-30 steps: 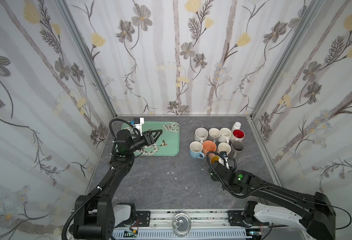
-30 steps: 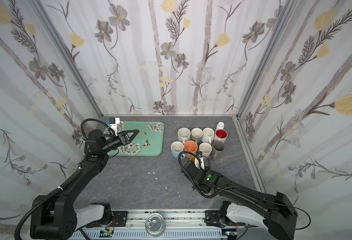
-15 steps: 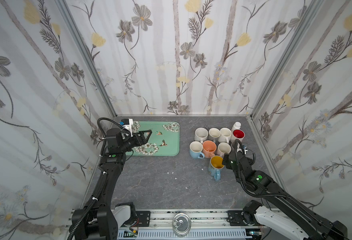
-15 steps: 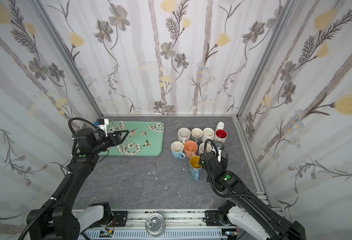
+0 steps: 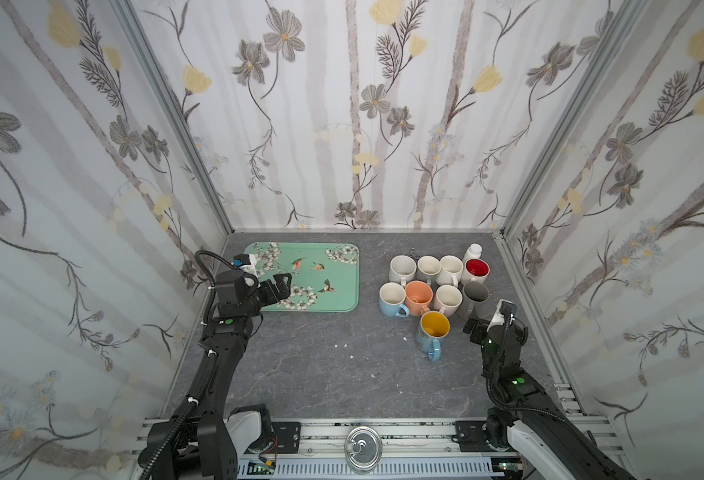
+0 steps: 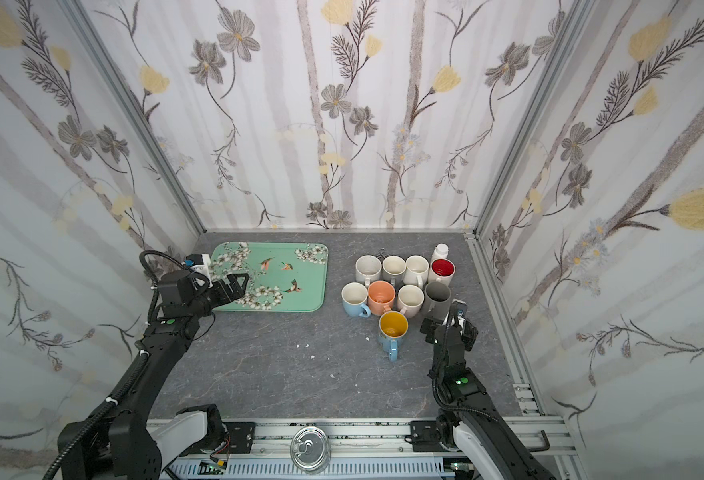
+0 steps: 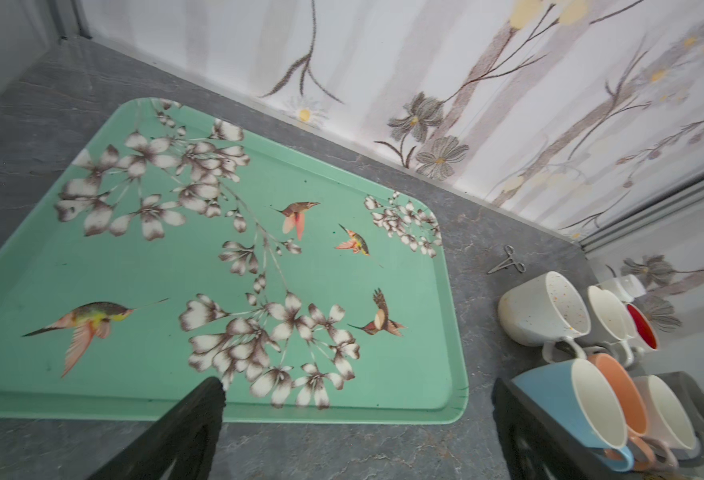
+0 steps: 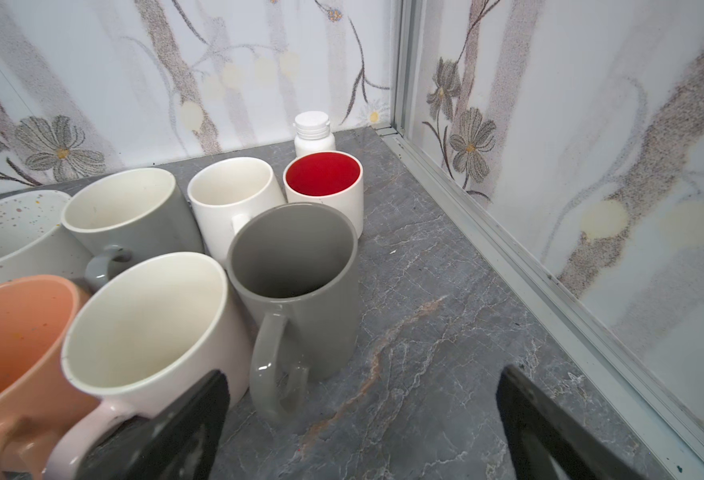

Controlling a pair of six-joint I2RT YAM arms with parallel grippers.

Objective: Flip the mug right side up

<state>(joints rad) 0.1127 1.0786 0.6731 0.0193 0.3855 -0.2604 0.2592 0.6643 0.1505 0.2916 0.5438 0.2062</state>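
The mug [image 5: 434,326] [image 6: 392,326], blue outside and yellow inside, stands upright on the grey table in front of the other mugs, its handle toward the front edge. My right gripper [image 5: 483,322] [image 6: 445,322] [image 8: 362,378] is open and empty, just right of this mug and apart from it, near the tall grey mug [image 8: 296,282]. My left gripper [image 5: 277,286] [image 6: 238,284] [image 7: 358,390] is open and empty over the near left part of the green tray [image 5: 342,299]. Neither wrist view shows the blue and yellow mug.
Several upright mugs [image 5: 418,293] are clustered at the back right, with a red-lined one [image 5: 477,269] and a white bottle [image 5: 472,250] behind. Small metal forceps [image 7: 508,259] lie behind them. The right wall rail [image 8: 508,249] runs close by. A tin lid [image 5: 361,442] sits on the front rail.
My right gripper has let go of the mug and drawn back to the right, leaving it upright. My left gripper has pulled back to the left over the tray and opened wider.
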